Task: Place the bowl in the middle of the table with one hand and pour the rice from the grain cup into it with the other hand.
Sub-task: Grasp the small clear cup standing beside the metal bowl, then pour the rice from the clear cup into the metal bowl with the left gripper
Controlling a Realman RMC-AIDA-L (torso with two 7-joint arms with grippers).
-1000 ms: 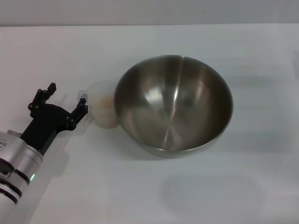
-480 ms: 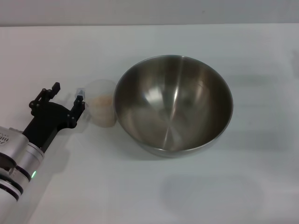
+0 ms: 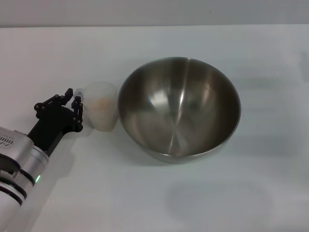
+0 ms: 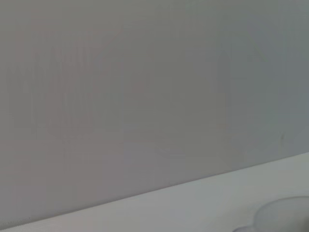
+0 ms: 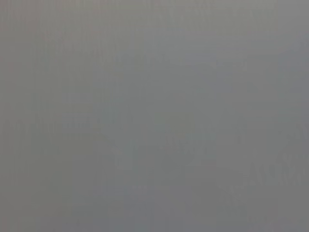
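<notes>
grain cup (image 3: 100,112) beside bowl (image 3: 179,108); left gripper (image 3: 72,103) jaws half open, closing, gripping nothing.

Left gripper (image 3: 72,102) now nearer cup (image 3: 101,112); earlier sat farther out toward table's left edge with fingers spread wide. Fingers now drawn closer together, tips (image 3: 78,99) right at cup's left side, contact unclear. Cup, as earlier, stands upright just left of bowl. Rice (image 3: 102,103) sits level inside cup, much as earlier.
</notes>
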